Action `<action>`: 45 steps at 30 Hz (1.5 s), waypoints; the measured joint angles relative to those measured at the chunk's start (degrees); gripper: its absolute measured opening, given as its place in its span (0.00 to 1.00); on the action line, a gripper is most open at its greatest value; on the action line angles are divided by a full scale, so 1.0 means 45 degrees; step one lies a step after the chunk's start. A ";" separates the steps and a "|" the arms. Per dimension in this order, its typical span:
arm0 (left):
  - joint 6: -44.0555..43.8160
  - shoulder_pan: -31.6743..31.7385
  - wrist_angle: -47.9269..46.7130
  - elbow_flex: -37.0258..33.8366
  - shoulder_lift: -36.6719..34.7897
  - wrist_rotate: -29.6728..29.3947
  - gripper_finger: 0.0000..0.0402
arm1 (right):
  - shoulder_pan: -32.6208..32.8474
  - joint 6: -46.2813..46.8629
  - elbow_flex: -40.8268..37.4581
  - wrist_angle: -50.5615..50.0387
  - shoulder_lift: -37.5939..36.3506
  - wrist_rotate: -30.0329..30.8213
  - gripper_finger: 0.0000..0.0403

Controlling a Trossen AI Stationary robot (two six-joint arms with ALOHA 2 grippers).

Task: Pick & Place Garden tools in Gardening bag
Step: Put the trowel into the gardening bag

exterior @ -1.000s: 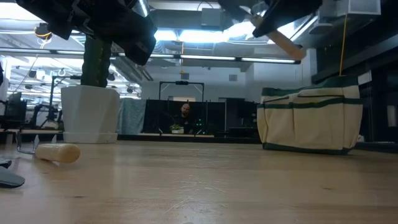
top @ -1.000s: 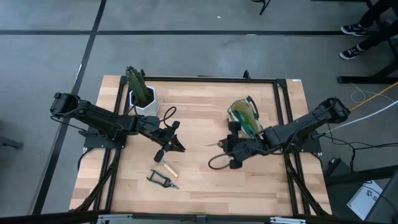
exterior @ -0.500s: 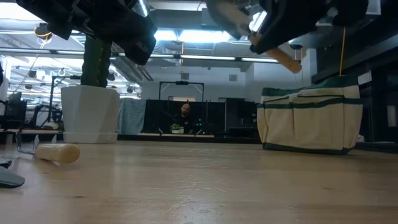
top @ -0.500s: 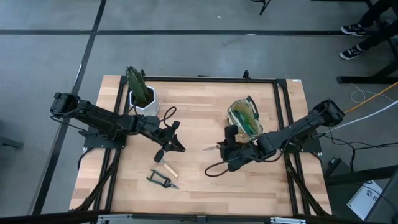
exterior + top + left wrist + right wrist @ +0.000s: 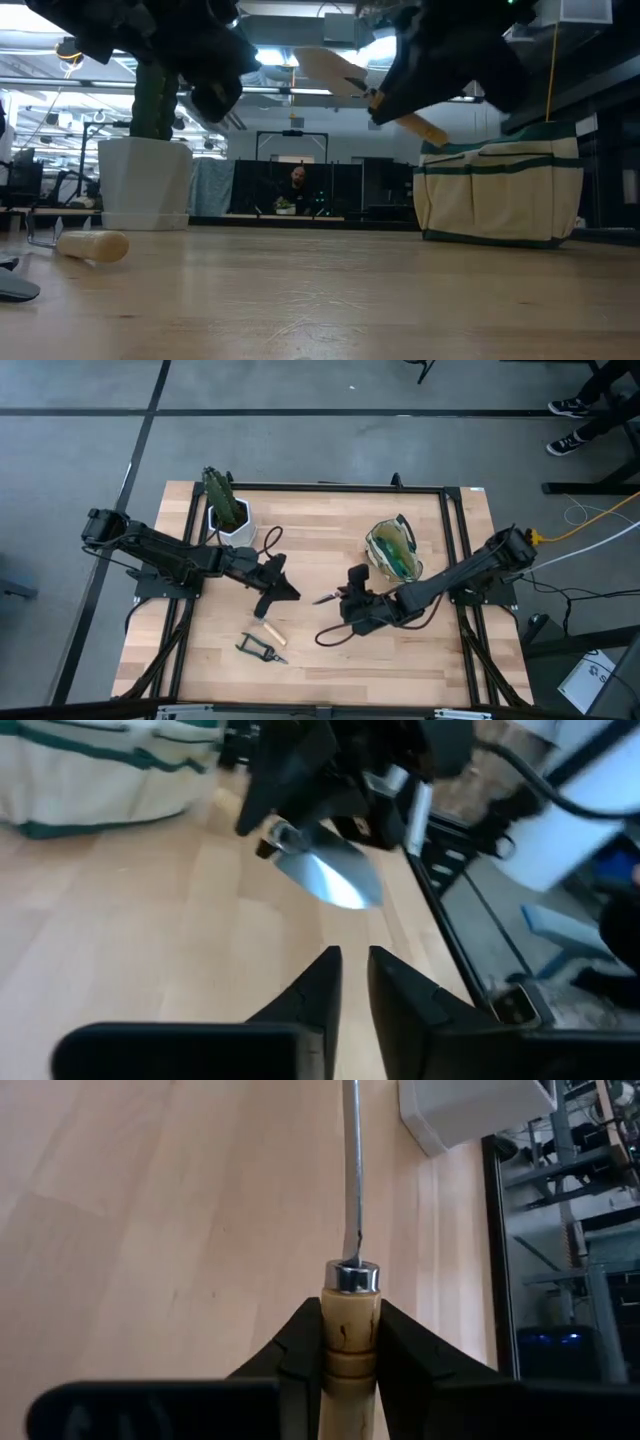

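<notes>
I saw the right gripper [image 5: 347, 598] clenched on the trowel [image 5: 327, 875] handle, held above mid-table, well left of the gardening bag [image 5: 393, 550]. Left gripper [image 5: 284, 592] hovered nearby, fingers nearly closed, holding nothing.

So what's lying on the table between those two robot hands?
Nothing: the high view shows bare wood between the left hand and the right hand, which holds a trowel pointing across that gap.

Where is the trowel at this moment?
In the high view, the trowel is held above mid-table by the right gripper, between the left gripper and the gardening bag.
</notes>
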 joint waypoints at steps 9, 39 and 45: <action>0.1711 -0.0338 0.0192 0.0000 0.0000 -0.1267 0.39 | -0.0532 0.1388 -0.0005 0.0441 0.0170 -0.1050 0.16; 0.5533 -0.1433 0.3743 0.0024 0.1705 -0.4557 0.38 | -0.1143 0.3242 -0.0005 0.2144 0.0161 -0.1904 0.16; 0.5537 -0.1433 0.3711 0.0024 0.1705 -0.4676 0.14 | -0.1143 0.3247 -0.0005 0.2234 0.0156 -0.1904 0.16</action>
